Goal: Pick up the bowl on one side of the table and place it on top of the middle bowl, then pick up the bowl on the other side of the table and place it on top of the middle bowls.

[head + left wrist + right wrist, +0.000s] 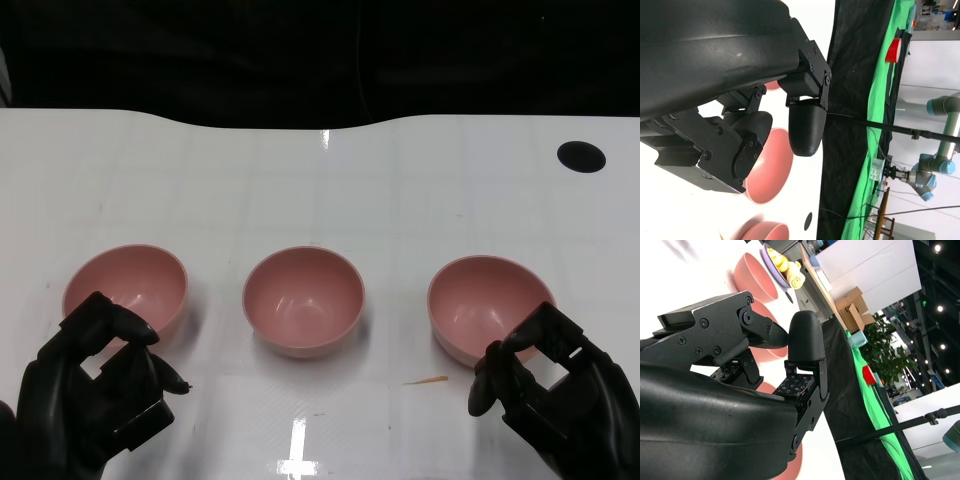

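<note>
1. Three pink bowls sit in a row on the white worktop (400, 180), well apart from one another. None is stacked yet, so the task looks to be at its start.
2. The left hand (95, 385) sits just short of the left bowl (127, 288). Its fingers (110, 318) are apart, curled loosely toward the near rim and holding nothing; whether they touch the rim I cannot tell.
3. The right hand (550, 385) mirrors it before the right bowl (490, 303), fingers (535, 335) apart and empty, their tips over the near rim. This likely readies either hand for a rim grasp.
4. The middle bowl (303, 298) lies between the two sets of fingers, beyond both, clear of either hand, as the stacking target.
5. Just beside the right fingers lies a thin orange sliver (427, 380). A black round spot (581, 156) marks the worktop far beyond them.
6. The glossy worktop shows glare. Beyond its far edge hangs black cloth (850, 100), then green cloth (890, 125), and a grey-blue robot arm (935, 170) stands in the room.
</note>
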Available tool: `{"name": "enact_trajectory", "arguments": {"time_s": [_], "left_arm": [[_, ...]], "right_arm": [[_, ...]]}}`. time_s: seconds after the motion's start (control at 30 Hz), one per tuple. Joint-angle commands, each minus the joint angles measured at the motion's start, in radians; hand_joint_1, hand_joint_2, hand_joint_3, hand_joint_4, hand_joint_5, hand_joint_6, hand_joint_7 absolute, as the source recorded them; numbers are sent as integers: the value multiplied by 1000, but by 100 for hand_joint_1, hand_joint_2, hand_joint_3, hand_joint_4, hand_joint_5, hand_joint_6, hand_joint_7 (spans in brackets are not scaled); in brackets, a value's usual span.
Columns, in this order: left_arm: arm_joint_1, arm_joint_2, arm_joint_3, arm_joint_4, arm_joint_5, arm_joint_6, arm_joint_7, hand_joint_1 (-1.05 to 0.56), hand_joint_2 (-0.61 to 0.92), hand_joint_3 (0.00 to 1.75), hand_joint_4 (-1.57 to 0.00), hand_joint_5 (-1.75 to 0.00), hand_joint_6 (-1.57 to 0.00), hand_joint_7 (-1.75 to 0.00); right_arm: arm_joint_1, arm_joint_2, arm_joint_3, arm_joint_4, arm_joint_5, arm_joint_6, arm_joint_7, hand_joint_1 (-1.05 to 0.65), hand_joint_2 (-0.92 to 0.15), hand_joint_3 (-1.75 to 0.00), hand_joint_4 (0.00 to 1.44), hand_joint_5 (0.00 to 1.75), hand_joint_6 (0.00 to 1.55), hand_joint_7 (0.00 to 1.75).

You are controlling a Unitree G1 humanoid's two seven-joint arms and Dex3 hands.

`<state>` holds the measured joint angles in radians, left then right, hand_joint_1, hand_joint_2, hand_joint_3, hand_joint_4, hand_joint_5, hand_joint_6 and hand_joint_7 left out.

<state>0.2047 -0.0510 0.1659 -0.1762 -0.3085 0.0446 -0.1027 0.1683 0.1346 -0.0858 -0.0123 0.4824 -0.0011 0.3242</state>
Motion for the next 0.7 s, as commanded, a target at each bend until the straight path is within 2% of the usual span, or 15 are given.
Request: {"name": "enact_trajectory", "arguments": {"time_s": [0.03, 0.2, 0.7], "left_arm": [[5, 11, 10, -10, 0, -13, 0, 10, 56, 143, -76, -175, -63, -175], [19, -1, 12, -20, -2, -24, 6, 10, 56, 143, -76, -175, -64, -175], [31, -2, 6, -37, 8, -27, 8, 9, 56, 142, -77, -175, -64, -175]], "right_arm": [[-5, -1, -7, 5, 4, -14, 7, -8, -70, -85, 81, 175, 72, 146], [-13, -11, -4, 3, 5, 15, 1, -7, -71, -85, 81, 175, 73, 146], [-11, -13, -7, -4, 12, 17, 16, -7, -71, -84, 81, 175, 74, 143]]}}
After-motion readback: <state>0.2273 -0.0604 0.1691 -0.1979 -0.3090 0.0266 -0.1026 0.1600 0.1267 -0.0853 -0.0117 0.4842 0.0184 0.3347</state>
